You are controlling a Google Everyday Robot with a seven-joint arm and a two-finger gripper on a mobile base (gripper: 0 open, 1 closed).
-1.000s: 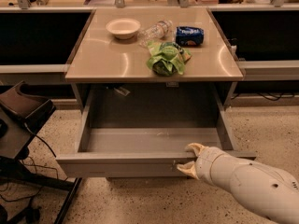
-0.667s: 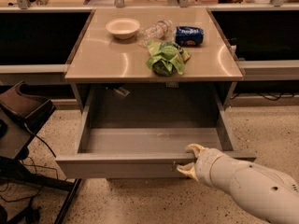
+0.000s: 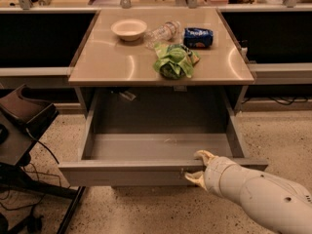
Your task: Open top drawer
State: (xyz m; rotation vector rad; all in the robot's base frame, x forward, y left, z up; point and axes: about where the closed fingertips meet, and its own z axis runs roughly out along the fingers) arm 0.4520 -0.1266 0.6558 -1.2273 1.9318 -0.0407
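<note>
The top drawer [image 3: 146, 172] is a wide grey metal drawer, pulled far out from under the tan table [image 3: 122, 65], and its shallow tray shows nothing inside. My gripper [image 3: 199, 167] is at the drawer's front edge, right of centre. One pale finger [image 3: 204, 155] reaches over the top of the front panel and the other finger [image 3: 194, 179] lies against its outer face, so the gripper is shut on the drawer front. My white arm runs off to the lower right.
On the tabletop are a white bowl [image 3: 128, 29], a clear plastic bottle [image 3: 162, 32], a blue can and a green chip bag [image 3: 174, 60]. A dark chair or stand [image 3: 24, 126] with cables is at the left. The floor is speckled.
</note>
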